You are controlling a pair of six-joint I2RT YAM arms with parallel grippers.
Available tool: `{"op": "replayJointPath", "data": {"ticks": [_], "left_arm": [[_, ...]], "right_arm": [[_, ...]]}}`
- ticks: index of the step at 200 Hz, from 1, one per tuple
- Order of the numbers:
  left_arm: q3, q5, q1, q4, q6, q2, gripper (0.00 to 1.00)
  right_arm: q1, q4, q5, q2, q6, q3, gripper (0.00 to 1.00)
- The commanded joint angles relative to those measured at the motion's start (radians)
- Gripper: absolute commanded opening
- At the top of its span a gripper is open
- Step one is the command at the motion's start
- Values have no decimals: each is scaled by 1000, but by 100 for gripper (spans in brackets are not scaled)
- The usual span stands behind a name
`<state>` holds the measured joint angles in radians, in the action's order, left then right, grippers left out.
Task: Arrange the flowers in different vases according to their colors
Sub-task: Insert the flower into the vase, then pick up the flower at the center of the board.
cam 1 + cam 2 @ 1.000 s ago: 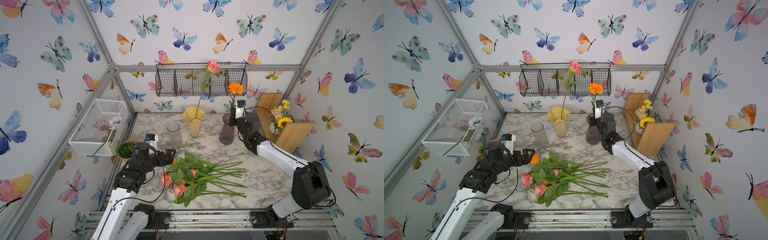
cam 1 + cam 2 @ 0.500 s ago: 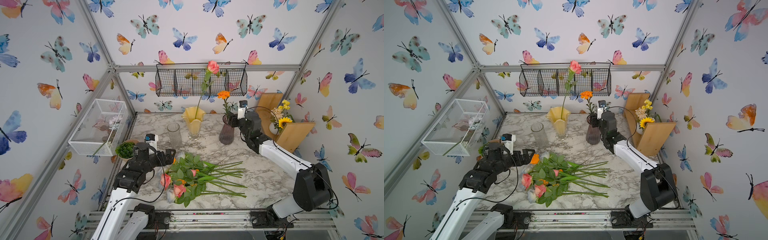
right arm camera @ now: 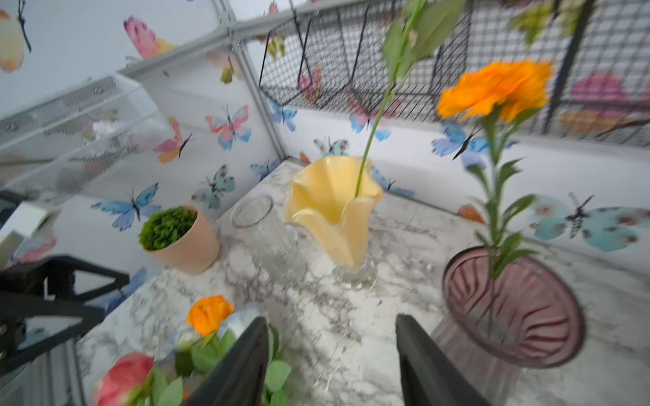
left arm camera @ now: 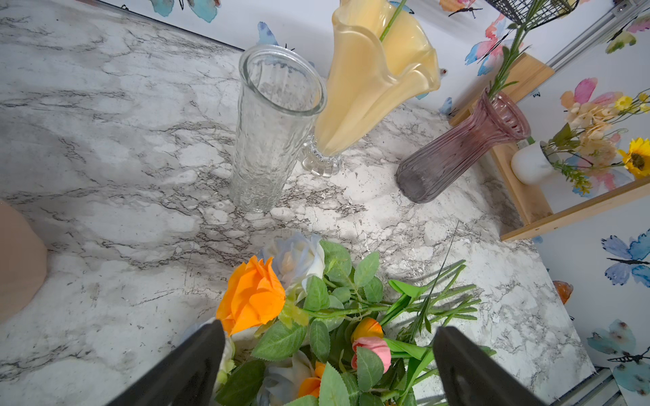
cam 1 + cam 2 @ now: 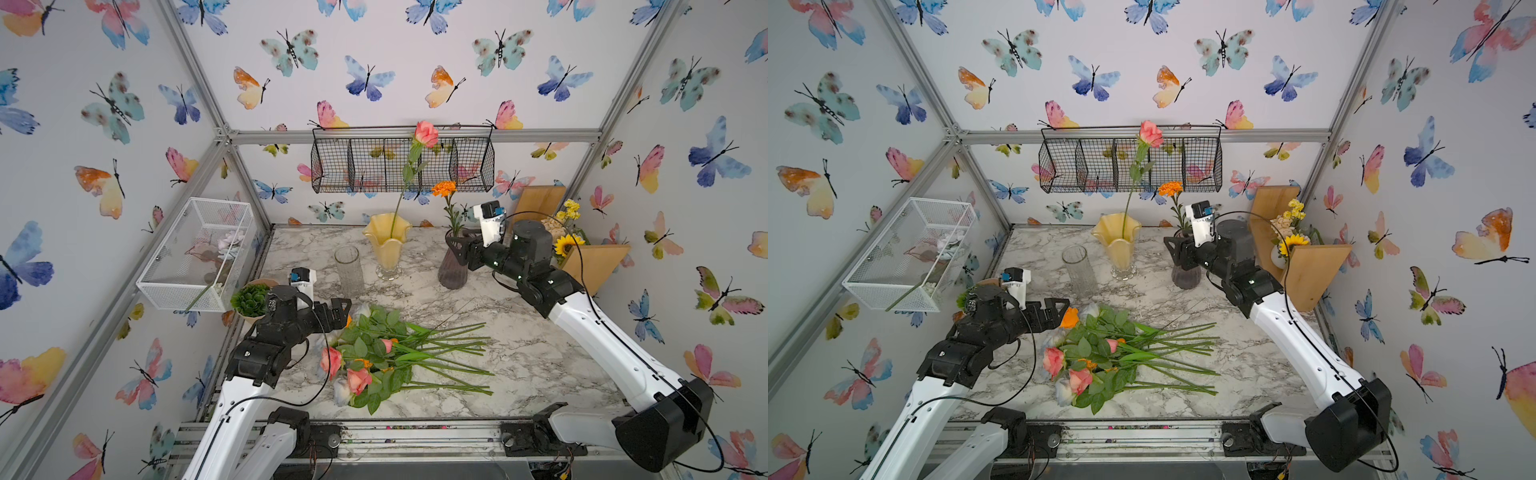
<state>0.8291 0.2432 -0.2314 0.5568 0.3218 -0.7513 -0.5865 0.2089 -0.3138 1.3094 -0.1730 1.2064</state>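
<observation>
Several flowers point(image 5: 386, 357) lie in a heap on the marble table point(image 5: 540, 357), blooms towards my left arm. My left gripper point(image 5: 343, 311) hovers open over the blooms, its jaws either side of an orange rose point(image 4: 251, 295) and a pink bud point(image 4: 373, 351), gripping nothing. The yellow vase point(image 5: 388, 245) holds a pink rose point(image 5: 426, 133). An orange marigold point(image 5: 444, 188) stands in the purple vase point(image 5: 453, 270). My right gripper point(image 5: 461, 245) is open and empty just beside that vase's rim point(image 3: 513, 309). The clear glass vase point(image 5: 349, 270) is empty.
A tan pot with a succulent point(image 5: 250, 300) stands by my left arm. A white wire basket point(image 5: 199, 253) hangs on the left wall and a black one point(image 5: 403, 166) on the back wall. A wooden shelf point(image 5: 594, 262) with a sunflower bunch point(image 5: 565, 245) fills the back right corner.
My right gripper has opened and let go of the marigold's stem. The marigold sank into the purple vase and leans slightly left. The left arm has not moved.
</observation>
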Motion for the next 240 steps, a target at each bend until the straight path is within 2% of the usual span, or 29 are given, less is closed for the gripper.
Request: {"op": "replayJointPath", "data": {"ticks": [1, 121, 184, 240], "left_arm": [[-2, 14, -6, -14, -3, 13, 99], [-5, -13, -6, -14, 5, 12, 99], [-5, -15, -6, -14, 5, 6, 99], [-5, -13, -5, -14, 5, 2, 99]], "right_arm": [[-91, 191, -50, 37, 20, -18, 60], [-257, 238, -77, 316, 64, 16, 54], [-313, 222, -71, 509, 98, 123, 52], [-344, 249, -60, 618, 126, 217, 53]]}}
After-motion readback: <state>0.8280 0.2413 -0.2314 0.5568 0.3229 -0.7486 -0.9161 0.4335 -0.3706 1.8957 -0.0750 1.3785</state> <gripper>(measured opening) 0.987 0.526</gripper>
